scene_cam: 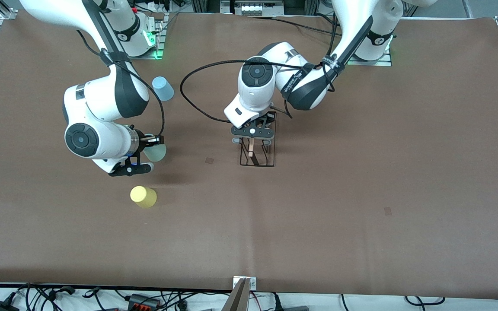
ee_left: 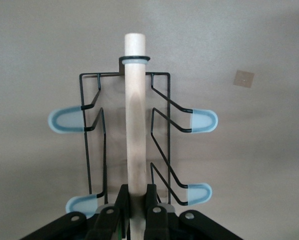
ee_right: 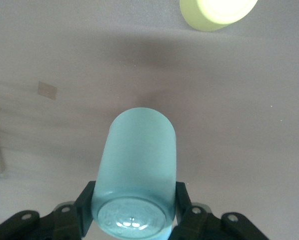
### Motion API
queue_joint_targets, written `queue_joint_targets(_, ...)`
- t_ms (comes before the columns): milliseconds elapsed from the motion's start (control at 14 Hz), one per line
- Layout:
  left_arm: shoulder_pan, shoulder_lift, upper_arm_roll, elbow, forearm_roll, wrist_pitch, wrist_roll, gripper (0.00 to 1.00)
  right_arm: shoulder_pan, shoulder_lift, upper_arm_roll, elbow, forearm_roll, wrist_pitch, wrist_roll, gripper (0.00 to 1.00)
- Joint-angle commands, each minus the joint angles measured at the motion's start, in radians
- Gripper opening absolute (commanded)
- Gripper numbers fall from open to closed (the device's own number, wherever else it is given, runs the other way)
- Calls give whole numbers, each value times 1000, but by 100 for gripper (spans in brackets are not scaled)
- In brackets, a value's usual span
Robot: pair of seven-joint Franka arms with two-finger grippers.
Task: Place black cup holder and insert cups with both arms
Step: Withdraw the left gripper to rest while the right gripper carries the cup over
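Note:
My left gripper (scene_cam: 252,137) is shut on the light wooden rod (ee_left: 136,115) of the black cup holder (scene_cam: 257,154), which is upright in the middle of the table; I cannot tell if its base touches the table. Its pale blue-tipped pegs (ee_left: 203,120) are bare. My right gripper (scene_cam: 150,149) is shut on the pale green cup (scene_cam: 157,152) and holds it above the table toward the right arm's end. In the right wrist view the green cup (ee_right: 139,160) sits between the fingers (ee_right: 182,200), bottom toward the camera. The yellow cup (scene_cam: 143,196) and light blue cup (scene_cam: 162,88) stand upside down on the table.
The yellow cup (ee_right: 217,12) is nearer to the front camera than my right gripper; the light blue cup is farther. Small tape squares (scene_cam: 209,160) (scene_cam: 387,211) lie on the brown mat. A black cable (scene_cam: 197,82) loops over the table by the left arm.

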Motion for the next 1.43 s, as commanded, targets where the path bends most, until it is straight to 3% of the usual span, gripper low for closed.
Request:
queue_joint_targets(0,3,11,6,62,3,-26,-9,61,3,12,4,17,14,-15,-5,29)
queue_joint_targets(143,26,-4,10,91,5,-84,-3,68,3,12,4,15,15,-17,-5,29)
queue_joint_targets(286,90,-33,7,139,8,-179,6,81,16,9,6,15,15,-20,6,29)
queue_joint_targets(357,129,-58,6,145,11,-228,22,82,38,6,6,17,15,-39,15,29)
queue_joint_targets(500,230,-110,6,144,5,-281,122,100,102,-4,6,38,15,-63,101,29)
queue_joint_targets(643,331,-153,6,145,6,-360,254,100,178,-12,6,63,23,-110,177,29)
queue_joint_targets(786,414,-199,19,136,5,-426,398,100,242,-17,6,78,102,-133,227,29)
queue_joint_targets(1071,422,-314,239,101,1,-515,566,100,349,-17,6,107,167,-135,365,29)
queue_joint_targets(1214,431,-363,321,98,1,-546,614,100,384,-17,6,106,202,-135,402,29)
queue_joint_targets(1357,450,-368,348,79,-11,-539,684,100,404,-12,6,107,215,-123,434,29)
